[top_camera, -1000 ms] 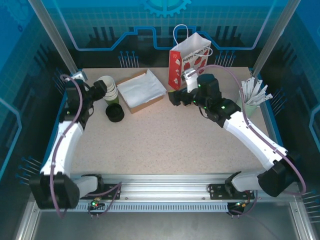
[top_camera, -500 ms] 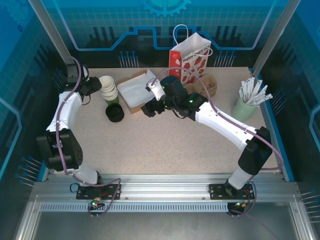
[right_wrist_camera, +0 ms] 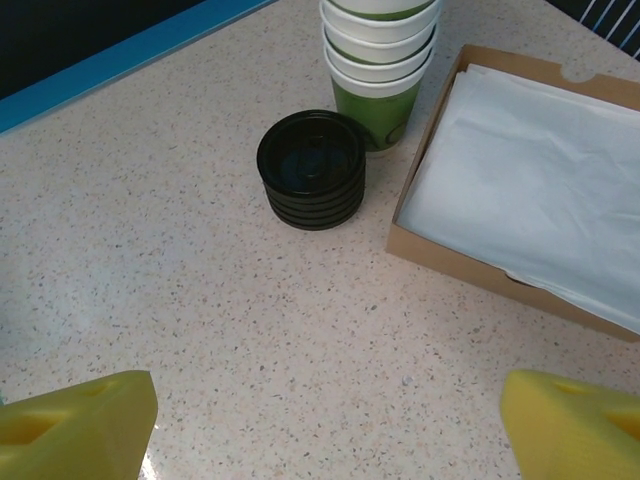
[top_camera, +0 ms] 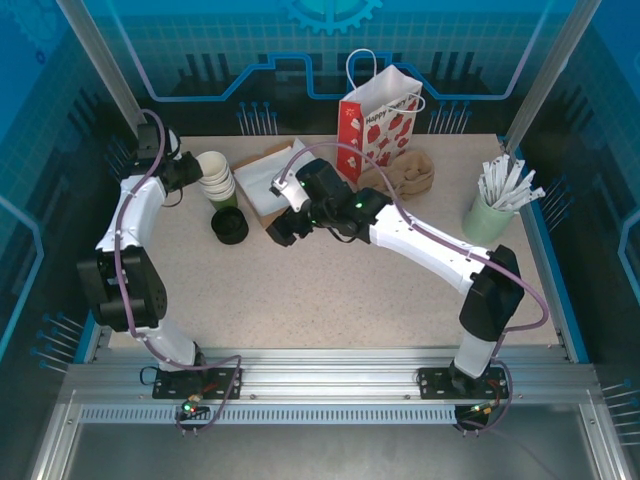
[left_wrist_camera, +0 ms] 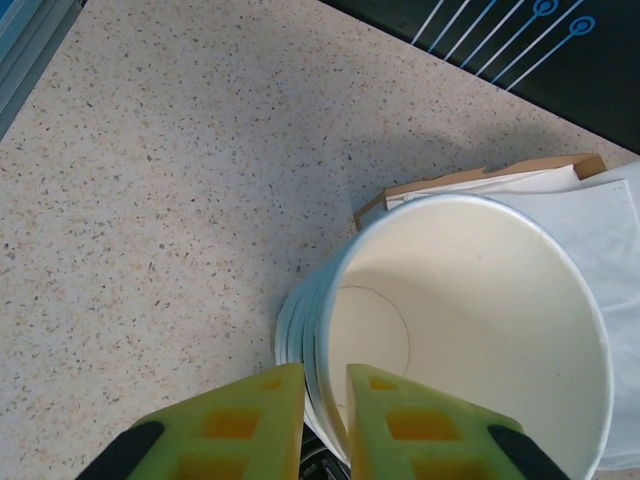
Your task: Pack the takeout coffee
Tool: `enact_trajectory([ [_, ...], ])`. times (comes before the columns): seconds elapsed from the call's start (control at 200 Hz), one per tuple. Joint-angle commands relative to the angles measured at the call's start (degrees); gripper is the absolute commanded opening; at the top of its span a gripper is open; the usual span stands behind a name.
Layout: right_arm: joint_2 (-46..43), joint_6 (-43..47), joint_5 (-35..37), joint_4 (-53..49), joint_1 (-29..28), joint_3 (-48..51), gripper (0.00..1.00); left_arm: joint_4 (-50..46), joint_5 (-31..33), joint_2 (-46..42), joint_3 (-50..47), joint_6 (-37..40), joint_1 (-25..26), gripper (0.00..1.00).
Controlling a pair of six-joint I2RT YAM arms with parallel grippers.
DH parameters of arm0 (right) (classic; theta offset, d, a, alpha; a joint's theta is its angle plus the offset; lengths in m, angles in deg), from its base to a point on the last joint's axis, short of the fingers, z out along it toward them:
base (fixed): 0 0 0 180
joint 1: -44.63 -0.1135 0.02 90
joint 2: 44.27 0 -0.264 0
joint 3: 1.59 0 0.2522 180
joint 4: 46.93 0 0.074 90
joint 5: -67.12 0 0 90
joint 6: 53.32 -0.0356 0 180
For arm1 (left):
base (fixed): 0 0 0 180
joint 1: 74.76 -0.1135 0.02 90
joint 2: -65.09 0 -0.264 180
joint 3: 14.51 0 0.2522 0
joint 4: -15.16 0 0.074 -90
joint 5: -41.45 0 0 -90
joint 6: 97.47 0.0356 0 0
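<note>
The takeout coffee is out of view. A stack of white paper cups [top_camera: 216, 175] stands at the back left, its lowest cup green-bodied [right_wrist_camera: 382, 100]. My left gripper [left_wrist_camera: 325, 385] is closing on the rims of that stack [left_wrist_camera: 470, 320], one yellow finger inside the top cup and one outside. A stack of black lids [top_camera: 229, 226] sits just in front of the cups. My right gripper [top_camera: 278, 232] hovers open to the right of the lids [right_wrist_camera: 311, 168], nothing between its fingers [right_wrist_camera: 80, 425]. The strawberry-print bag [top_camera: 378, 125] stands upright at the back.
A cardboard tray of white napkins [top_camera: 262, 180] lies right of the cups, its edge [right_wrist_camera: 450, 255] near my right gripper. A pale green cup of white sticks [top_camera: 490, 215] stands at the far right. A brown paper item [top_camera: 410, 175] lies beside the bag.
My left gripper is closing on the cup stack's rims. The right arm swung left from the bag to just right of the lids, staying open.
</note>
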Motion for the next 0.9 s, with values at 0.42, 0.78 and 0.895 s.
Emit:
enact_trajectory([
  [0.42,1.0,0.8,0.2,-3.5,-1.5,-2.0,0.90,-1.1,-0.8,1.9,2.5,1.1,-0.2,0.09],
  [0.78,0.5,1.3,1.2,-4.5,-2.1,-2.1,0.90,-2.7,-0.5,2.6,7.3,0.7,-0.2,0.02],
  [0.895,0.2,1.4,1.2,-4.8,-2.0,-2.2,0.90,-3.7,-0.6,2.9,9.8,1.0,-0.2,0.02],
])
